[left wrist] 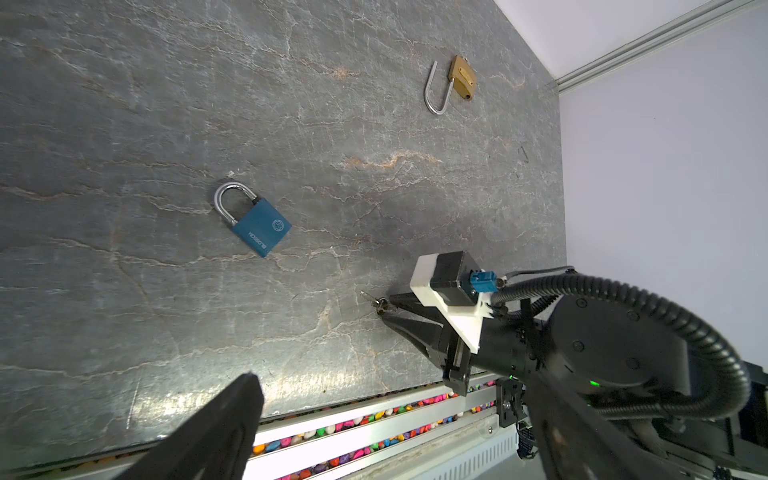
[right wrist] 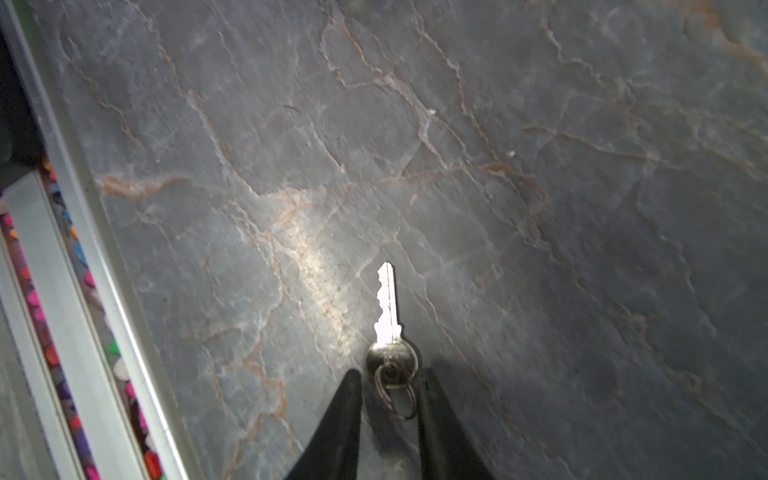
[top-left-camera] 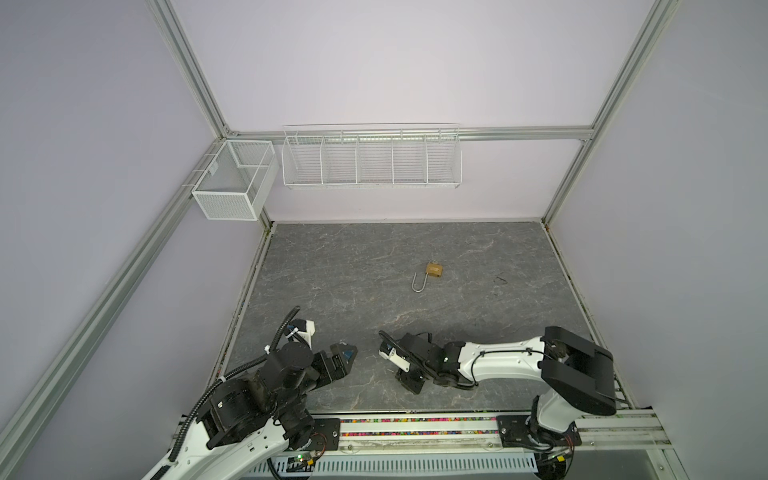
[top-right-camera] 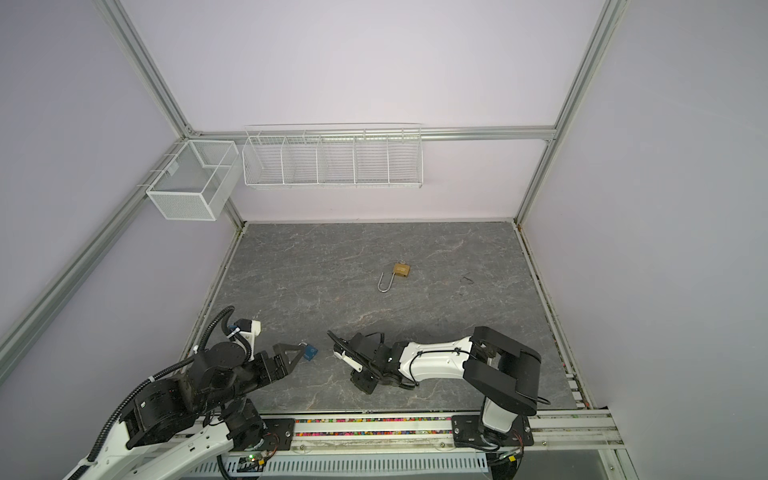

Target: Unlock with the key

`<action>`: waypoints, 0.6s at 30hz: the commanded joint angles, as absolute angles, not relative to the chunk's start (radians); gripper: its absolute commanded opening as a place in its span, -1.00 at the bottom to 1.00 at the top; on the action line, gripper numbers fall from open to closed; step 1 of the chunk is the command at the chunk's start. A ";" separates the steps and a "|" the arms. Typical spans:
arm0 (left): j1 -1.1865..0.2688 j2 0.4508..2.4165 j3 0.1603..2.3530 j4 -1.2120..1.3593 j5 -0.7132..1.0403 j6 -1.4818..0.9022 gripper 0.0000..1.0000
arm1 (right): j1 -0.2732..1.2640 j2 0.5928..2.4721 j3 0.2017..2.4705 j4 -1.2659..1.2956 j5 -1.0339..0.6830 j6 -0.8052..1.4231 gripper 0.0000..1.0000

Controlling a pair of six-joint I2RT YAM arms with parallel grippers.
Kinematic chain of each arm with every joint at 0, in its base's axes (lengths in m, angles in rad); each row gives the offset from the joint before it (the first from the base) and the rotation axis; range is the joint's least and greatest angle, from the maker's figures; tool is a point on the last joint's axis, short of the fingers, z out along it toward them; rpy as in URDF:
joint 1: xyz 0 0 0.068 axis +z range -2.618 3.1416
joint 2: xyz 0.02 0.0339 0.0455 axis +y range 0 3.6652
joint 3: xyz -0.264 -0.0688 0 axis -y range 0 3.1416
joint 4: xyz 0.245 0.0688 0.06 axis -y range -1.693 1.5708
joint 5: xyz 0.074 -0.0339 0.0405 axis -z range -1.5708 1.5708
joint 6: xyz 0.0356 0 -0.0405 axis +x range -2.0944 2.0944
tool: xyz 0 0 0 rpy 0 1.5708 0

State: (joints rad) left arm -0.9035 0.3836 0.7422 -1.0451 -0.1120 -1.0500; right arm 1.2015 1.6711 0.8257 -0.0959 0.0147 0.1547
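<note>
Currently, the silver key (right wrist: 388,316) is seen flat on the stone tabletop (right wrist: 540,208). Its head is flanked by the right gripper (right wrist: 388,378), jaws narrowly apart with slight gaps either side. The left gripper (top-right-camera: 301,353) is held fully spread just by the blue padlock (left wrist: 259,224), shackle closed. The brass padlock (left wrist: 457,79), shackle open, is seen mid-table, well apart.

The grey marbled tabletop (top-left-camera: 353,257) bears a blue padlock (left wrist: 259,226), an open brass padlock (top-left-camera: 434,270) and a key (right wrist: 388,299).

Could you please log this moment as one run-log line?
right claw: open, jaws flanking head of key on table | left claw: open near blue padlock, shackle shut | brass padlock: shackle open
</note>
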 commanded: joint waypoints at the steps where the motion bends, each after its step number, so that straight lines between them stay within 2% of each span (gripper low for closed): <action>1: -0.907 0.370 0.755 -1.060 -0.138 -1.042 0.99 | 1.207 1.680 0.842 -0.121 0.023 0.132 -0.53; 7: -0.906 0.380 0.737 -1.021 -0.134 -1.059 0.99 | 1.208 1.663 0.843 -0.139 0.048 0.127 -0.86; 12: -0.906 0.415 0.620 -0.891 -0.116 -1.144 1.00 | 1.205 1.588 0.839 -0.192 0.097 0.114 -0.86; 18: -0.906 0.438 0.329 -0.333 -0.032 -1.357 0.90 | 1.174 1.463 0.873 -0.325 0.171 0.088 -0.87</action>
State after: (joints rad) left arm -0.9035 0.4435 0.4091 -0.6369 -0.0574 -1.2129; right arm 1.1923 1.5196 0.8448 -0.2401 0.1139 0.1211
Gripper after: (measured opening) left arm 0.959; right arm 0.070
